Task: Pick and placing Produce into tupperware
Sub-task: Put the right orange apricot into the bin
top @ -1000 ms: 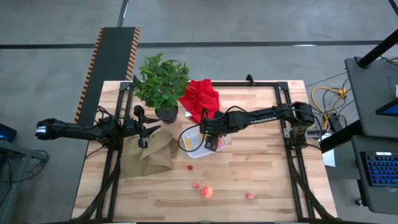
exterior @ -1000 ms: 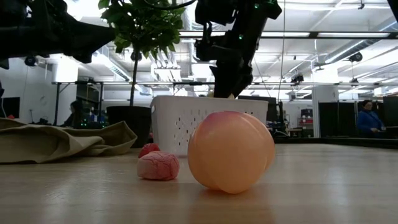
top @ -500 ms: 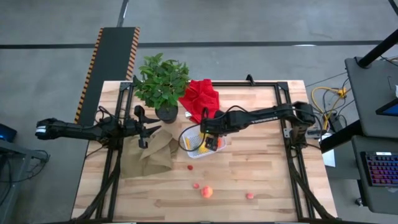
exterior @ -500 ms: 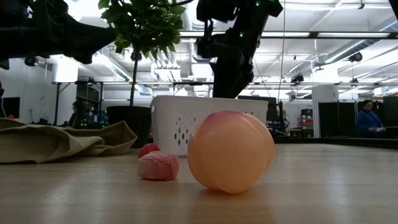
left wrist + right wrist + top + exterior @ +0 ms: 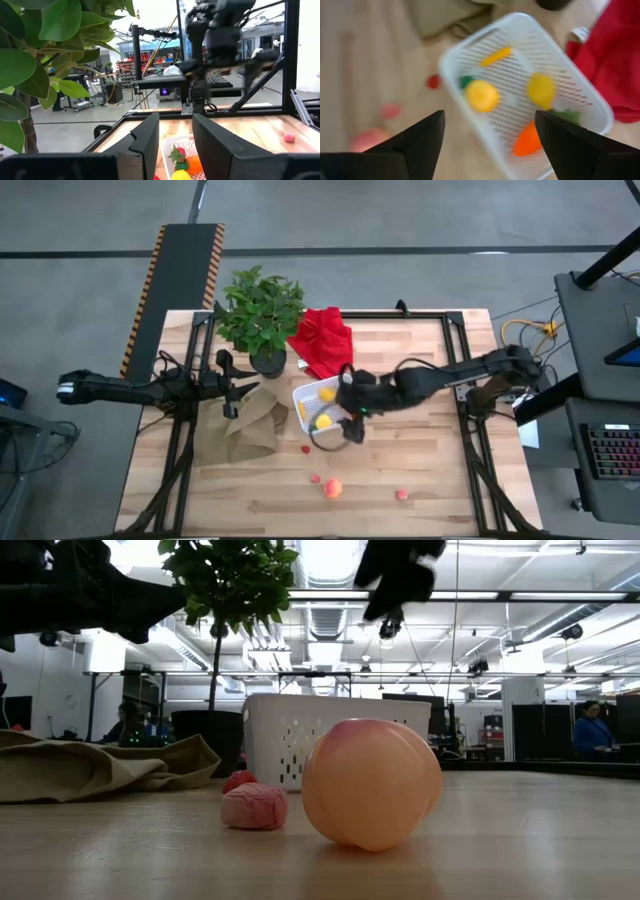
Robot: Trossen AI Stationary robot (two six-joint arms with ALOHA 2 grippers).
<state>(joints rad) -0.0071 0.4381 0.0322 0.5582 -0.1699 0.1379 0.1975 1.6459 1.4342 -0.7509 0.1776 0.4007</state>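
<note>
The white tupperware [image 5: 312, 402] sits mid-table and holds a carrot [image 5: 496, 56], a yellow lemon [image 5: 481, 96], a yellow pepper [image 5: 541, 89] and an orange piece [image 5: 526, 141]. A peach [image 5: 332, 488] and red berries [image 5: 305, 448] [image 5: 315, 478] [image 5: 401, 495] lie loose on the wood nearer the near edge. My right gripper [image 5: 352, 425] hovers open above the tupperware's near right side, its fingers [image 5: 427, 135] spread wide. My left gripper [image 5: 232, 388] waits open over the paper bag, left of the tupperware.
A crumpled brown paper bag [image 5: 245, 425] lies left of the tupperware. A potted plant [image 5: 260, 310] and a red cloth [image 5: 322, 340] stand behind it toward the far edge. Black frame rails [image 5: 470, 430] run along the table's sides.
My right gripper has risen out of the tupperware and drawn back a little toward the table's near right, its arm swinging out to the right. In the low view it now hangs much higher above the container's rim.
</note>
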